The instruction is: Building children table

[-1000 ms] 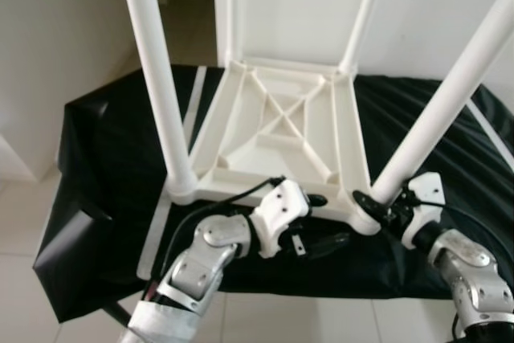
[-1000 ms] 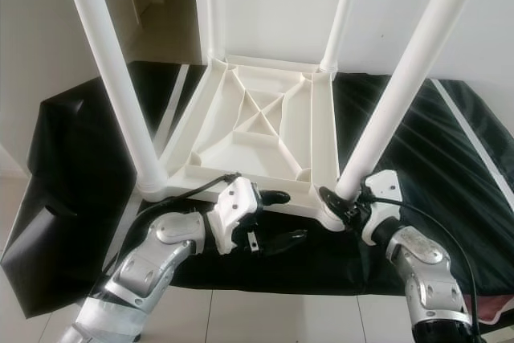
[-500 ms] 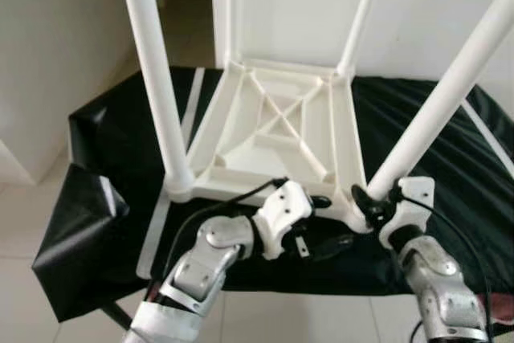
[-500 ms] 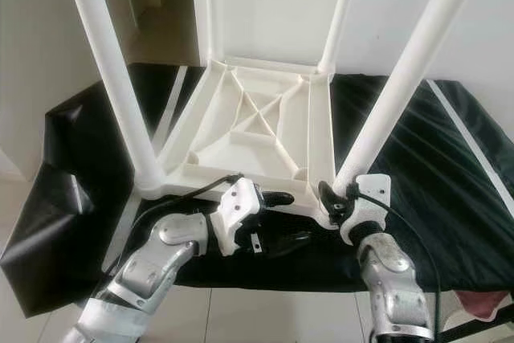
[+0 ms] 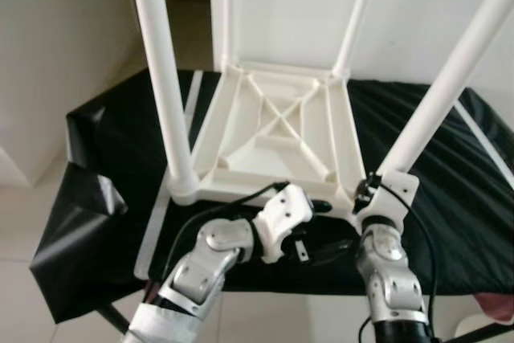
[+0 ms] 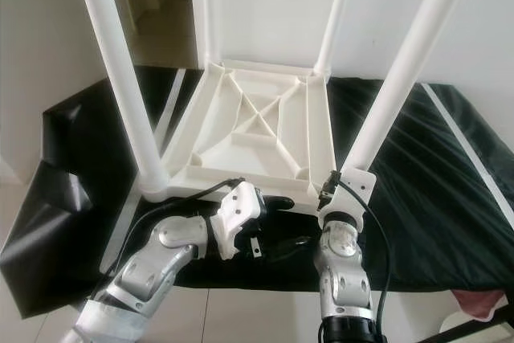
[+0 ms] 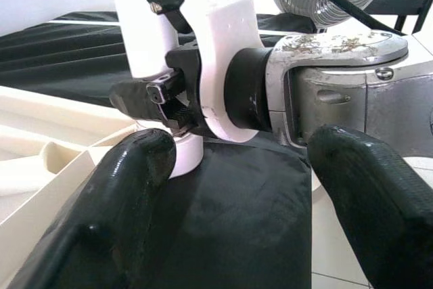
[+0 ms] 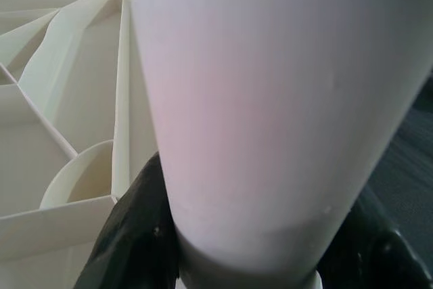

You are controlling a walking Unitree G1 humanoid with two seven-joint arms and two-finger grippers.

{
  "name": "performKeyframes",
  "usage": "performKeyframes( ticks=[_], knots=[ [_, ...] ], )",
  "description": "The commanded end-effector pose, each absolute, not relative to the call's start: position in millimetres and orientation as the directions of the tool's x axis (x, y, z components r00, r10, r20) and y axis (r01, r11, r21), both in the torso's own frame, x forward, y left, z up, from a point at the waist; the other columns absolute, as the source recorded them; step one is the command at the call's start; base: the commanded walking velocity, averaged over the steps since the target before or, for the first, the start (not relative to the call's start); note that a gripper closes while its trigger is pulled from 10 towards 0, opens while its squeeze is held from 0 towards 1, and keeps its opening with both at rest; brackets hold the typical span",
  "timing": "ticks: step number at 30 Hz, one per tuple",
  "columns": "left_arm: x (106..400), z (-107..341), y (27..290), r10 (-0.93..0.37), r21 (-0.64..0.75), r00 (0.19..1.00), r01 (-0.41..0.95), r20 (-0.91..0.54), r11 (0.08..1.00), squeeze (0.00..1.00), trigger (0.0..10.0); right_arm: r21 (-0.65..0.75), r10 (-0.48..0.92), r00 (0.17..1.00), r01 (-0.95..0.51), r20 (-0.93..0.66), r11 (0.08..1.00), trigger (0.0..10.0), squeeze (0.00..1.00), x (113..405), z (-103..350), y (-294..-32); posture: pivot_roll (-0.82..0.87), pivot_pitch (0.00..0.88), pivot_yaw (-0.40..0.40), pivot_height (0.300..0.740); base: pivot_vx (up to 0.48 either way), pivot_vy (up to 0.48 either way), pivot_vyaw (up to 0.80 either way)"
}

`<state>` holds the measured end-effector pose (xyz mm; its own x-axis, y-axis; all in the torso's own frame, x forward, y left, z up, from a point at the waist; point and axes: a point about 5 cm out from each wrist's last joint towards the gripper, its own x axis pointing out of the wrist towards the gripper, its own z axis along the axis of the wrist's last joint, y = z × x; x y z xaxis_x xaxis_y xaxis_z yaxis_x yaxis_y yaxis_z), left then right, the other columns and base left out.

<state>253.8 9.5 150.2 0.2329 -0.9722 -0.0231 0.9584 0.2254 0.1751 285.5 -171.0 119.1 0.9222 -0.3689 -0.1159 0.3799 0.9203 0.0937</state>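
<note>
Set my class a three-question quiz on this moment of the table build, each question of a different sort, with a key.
1. True or false: the white table lies upside down on the black sheet.
2. Which gripper grips the base of the near right leg? A) left gripper B) right gripper
3. Fill in: the left gripper's fingers are ____.

Key: 1 true; 2 B; 3 open, holding nothing.

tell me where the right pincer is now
The right pincer is clamped around the base of the near-right white plastic leg of the upturned white plastic table, on the robot's right, beside the left pincer.
</note>
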Motion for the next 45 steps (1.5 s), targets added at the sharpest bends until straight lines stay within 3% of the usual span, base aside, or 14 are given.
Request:
performKeyframes(
  ticks=[1,8,9,11,12,18,28,29,30,31,34,45],
  knots=[
    [253,147,9,-0.971,0.168,0.239,0.959,-0.033,0.23,0.0,10.0,0.114,-0.343,0.918,0.37,-0.201,0.922,10.0,0.0,285,103,-164,0.02,0.0,-0.046,0.74,0.0,0.0,0.0],
    [254,149,10,-0.971,0.171,0.236,0.959,-0.032,0.228,0.0,10.0,0.112,-0.323,0.931,0.345,-0.172,0.932,10.0,0.0,287,109,-156,0.02,0.0,-0.041,0.74,0.0,0.0,0.0],
    [254,149,10,-0.972,0.172,0.235,0.959,-0.033,0.226,0.0,10.0,0.106,-0.323,0.931,0.343,-0.169,0.933,10.0,0.93,287,109,-156,0.02,0.0,-0.039,0.74,0.0,0.0,0.0],
    [254,149,10,-0.972,0.172,0.235,0.959,-0.033,0.226,0.0,10.0,0.106,-0.323,0.931,0.343,-0.169,0.933,10.0,0.93,287,109,-156,0.02,0.0,-0.039,0.74,0.0,0.0,0.0],
    [254,149,10,-0.972,0.173,0.233,0.959,-0.034,0.224,0.0,10.0,0.102,-0.319,0.934,0.337,-0.161,0.936,10.0,1.0,288,109,-157,0.02,0.0,-0.038,0.74,0.0,0.0,0.0],
    [252,146,12,-0.972,0.169,0.233,0.96,-0.043,0.223,0.0,10.0,0.086,-0.281,0.952,0.292,-0.118,0.953,10.0,1.0,290,113,-163,0.02,0.0,-0.039,0.74,0.0,0.0,0.0],
    [255,146,11,-0.966,0.181,0.257,0.952,-0.033,0.247,0.0,10.0,0.044,-0.059,0.996,0.062,-0.063,0.997,10.0,1.0,290,118,-178,0.02,0.0,-0.052,0.74,0.0,0.0,0.0],
    [255,146,11,-0.964,0.184,0.262,0.95,-0.03,0.253,0.0,10.0,0.048,-0.027,0.998,0.03,-0.061,0.998,10.0,0.93,288,118,-181,0.02,0.0,-0.052,0.74,0.0,0.0,0.0],
    [255,146,11,-0.964,0.185,0.265,0.949,-0.031,0.255,0.0,10.0,0.02,0.016,0.999,-0.015,-0.05,1.0,10.0,0.6,287,118,-185,0.02,0.0,-0.05,0.74,0.0,0.0,0.0],
    [255,145,11,-0.963,0.186,0.266,0.949,-0.033,0.255,0.0,10.0,0.002,0.071,0.996,-0.071,-0.044,0.997,10.0,0.0,284,120,-187,0.02,0.0,-0.05,0.74,0.0,0.0,0.0],
    [255,145,13,-0.963,0.189,0.265,0.949,-0.038,0.253,0.0,10.0,-0.023,0.184,0.982,-0.185,-0.03,0.983,10.0,0.0,279,124,-195,0.02,0.0,-0.048,0.74,0.0,0.0,0.0],
    [258,147,14,-0.964,0.195,0.263,0.948,-0.038,0.251,0.0,10.0,-0.059,0.36,0.932,-0.362,-0.041,0.93,10.0,0.0,281,139,-227,0.01,0.0,-0.029,0.74,0.0,0.0,0.0]
  ],
)
